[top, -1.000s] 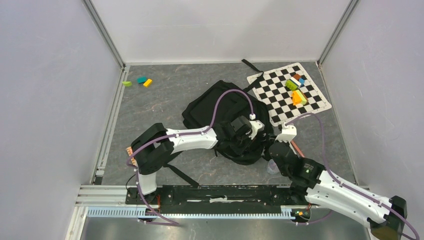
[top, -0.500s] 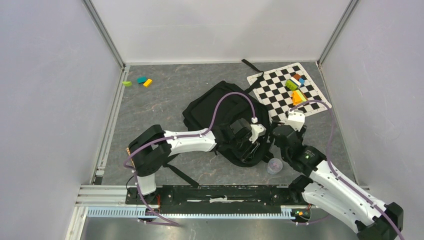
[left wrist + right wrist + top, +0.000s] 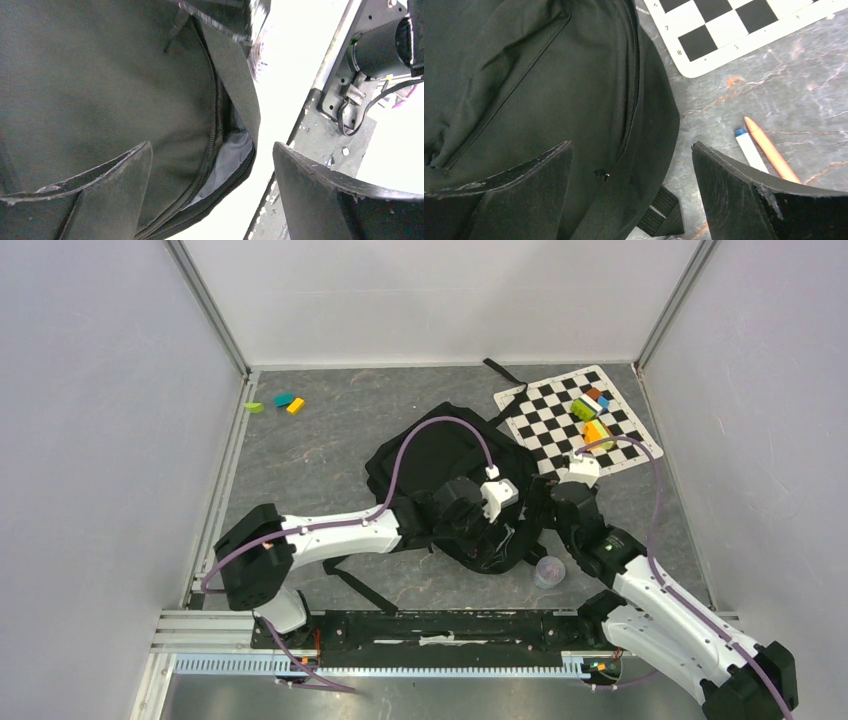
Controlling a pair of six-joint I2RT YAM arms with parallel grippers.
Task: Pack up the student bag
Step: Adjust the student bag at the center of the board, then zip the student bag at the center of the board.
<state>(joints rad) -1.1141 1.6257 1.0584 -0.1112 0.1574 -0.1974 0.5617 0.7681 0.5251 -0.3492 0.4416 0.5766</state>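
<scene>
The student bag (image 3: 430, 455) is a black backpack lying flat mid-table. My left gripper (image 3: 492, 532) hovers over its near end, open, nothing between the fingers. In the left wrist view the bag (image 3: 100, 75) fills the left side, and the left gripper (image 3: 211, 145) straddles a zip that gapes onto grey lining (image 3: 231, 155). My right gripper (image 3: 556, 508) is at the bag's right edge, also open. In the right wrist view the right gripper (image 3: 631, 144) spans the bag's (image 3: 524, 75) edge and a zip pull (image 3: 603, 174).
A checkered mat (image 3: 560, 430) with coloured blocks (image 3: 592, 420) lies at the back right. A white pen (image 3: 749, 147) and an orange pen (image 3: 771, 155) lie right of the bag. A clear cup (image 3: 548, 570) stands near the front. More blocks (image 3: 280, 402) lie far left.
The left gripper went from shut to wide open, the right from partly open to wide open. The left arm's elbow swung out to the left. The right gripper moved away from the cup, up along the bag's right edge.
</scene>
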